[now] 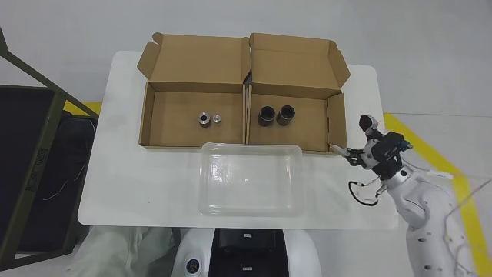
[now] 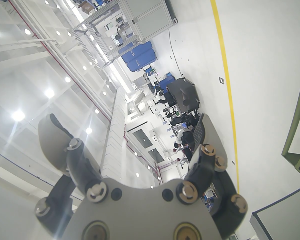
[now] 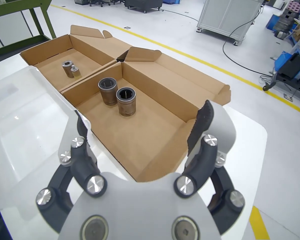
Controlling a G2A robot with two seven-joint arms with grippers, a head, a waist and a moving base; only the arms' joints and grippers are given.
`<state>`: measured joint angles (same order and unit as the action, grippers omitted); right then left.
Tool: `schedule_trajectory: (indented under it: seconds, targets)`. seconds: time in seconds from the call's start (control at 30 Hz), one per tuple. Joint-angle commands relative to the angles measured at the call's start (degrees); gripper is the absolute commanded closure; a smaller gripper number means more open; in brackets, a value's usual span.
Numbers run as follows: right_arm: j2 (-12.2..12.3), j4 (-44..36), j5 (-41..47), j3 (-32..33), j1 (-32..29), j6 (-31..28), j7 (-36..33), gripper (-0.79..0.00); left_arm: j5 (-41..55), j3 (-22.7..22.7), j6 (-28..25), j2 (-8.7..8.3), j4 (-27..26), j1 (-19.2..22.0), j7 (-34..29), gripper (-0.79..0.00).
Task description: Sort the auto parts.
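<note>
You are holding the right hand (image 3: pixel 142 118) open; the bearings (image 3: pixel 126 106) are looking heavy, rigid, slick: grip across their sides.

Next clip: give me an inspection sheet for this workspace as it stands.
Surface: white table with two open boxes and a clear tray.
Job's things: two silver parts in one box; two dark cylinders upright in the other.
Clutter: nothing seen.
Hands: right hand open beside the cylinders' box; left hand open, facing the room.
Cables: black loop by the right hand; floor cable.
Surroundings: green frame, yellow floor line.
</note>
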<state>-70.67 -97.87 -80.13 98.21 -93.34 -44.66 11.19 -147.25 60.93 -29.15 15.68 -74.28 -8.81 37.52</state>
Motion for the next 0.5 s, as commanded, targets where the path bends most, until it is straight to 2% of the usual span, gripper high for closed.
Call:
schedule_trajectory:
  seconds: [0.0,0.2,0.47]
  targets:
    - [0.21,-0.57,-0.13,1.53,-1.71,0.42,1.57,-0.785,0.0,0.0,0.0,0.0,0.0,0.0,0.0,-0.785]
    - [0.68,-2.05,0.3,4.43,-5.22,0.53,5.46,-0.785,0.0,0.0,0.0,0.0,0.0,0.0,0.0,-0.785]
    - [0.92,-2.61,0.1,4.56,-5.66,-0.98,5.78,-0.785,0.0,0.0,0.0,0.0,0.0,0.0,0.0,-0.785]
